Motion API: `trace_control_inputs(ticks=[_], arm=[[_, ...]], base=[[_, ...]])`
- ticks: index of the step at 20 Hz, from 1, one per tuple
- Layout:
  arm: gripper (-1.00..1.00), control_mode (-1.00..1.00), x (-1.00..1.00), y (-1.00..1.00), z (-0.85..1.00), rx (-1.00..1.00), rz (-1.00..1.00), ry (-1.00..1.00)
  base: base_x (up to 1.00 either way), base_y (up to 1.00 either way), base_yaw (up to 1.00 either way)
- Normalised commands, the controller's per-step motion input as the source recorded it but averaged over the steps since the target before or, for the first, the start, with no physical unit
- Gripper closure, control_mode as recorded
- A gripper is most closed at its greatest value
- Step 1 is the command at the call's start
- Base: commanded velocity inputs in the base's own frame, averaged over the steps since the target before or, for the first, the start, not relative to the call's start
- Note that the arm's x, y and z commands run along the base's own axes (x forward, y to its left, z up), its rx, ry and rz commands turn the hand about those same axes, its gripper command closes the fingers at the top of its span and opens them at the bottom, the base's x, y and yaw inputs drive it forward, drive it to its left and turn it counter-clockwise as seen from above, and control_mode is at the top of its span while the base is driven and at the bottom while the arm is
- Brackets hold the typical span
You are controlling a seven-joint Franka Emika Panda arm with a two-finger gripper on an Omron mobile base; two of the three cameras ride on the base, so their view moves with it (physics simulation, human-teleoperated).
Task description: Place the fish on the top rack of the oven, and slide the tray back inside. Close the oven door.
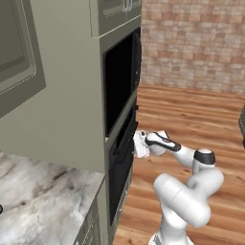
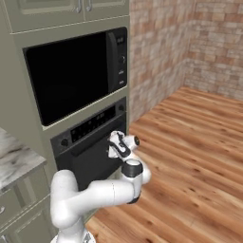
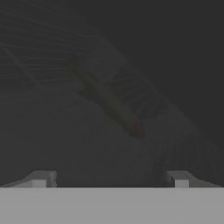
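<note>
We are seeing the fish [image 3: 105, 98] through the dim hand view as a slender dark shape lying slantwise from eleven o'clock down to five o'clock, its reddish end toward five o'clock. It is resting on the top rack [image 3: 144, 98], whose thin wires are showing faintly as curved lines around it, inside the dark cavity of the oven [image 2: 88, 152].

The oven door [image 2: 95, 163] is standing upright and looks shut or nearly shut in the olive-green cabinet column [image 1: 72, 95]; we cannot tell whether a gap remains. The end effector [image 2: 115, 144] is sitting right at the door's upper edge, and its two finger tips [image 3: 41, 178] are standing wide apart, holding nothing.

Above the oven, at twelve o'clock, a glossy black glass-fronted unit [image 2: 71, 76] is filling the column. A marble tabletop [image 1: 38, 201] is lying at nine o'clock of the oven, and wooden flooring [image 2: 190, 156] is spreading away at three o'clock toward a brick wall [image 2: 161, 47].
</note>
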Motion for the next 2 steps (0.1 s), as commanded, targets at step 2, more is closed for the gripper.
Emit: trace_control_inputs(ticks=[2], arm=[[-1.0,-1.0,0.0,0.0,0.0,0.0,0.0,0.0]], base=[[0.0,0.0,0.0]])
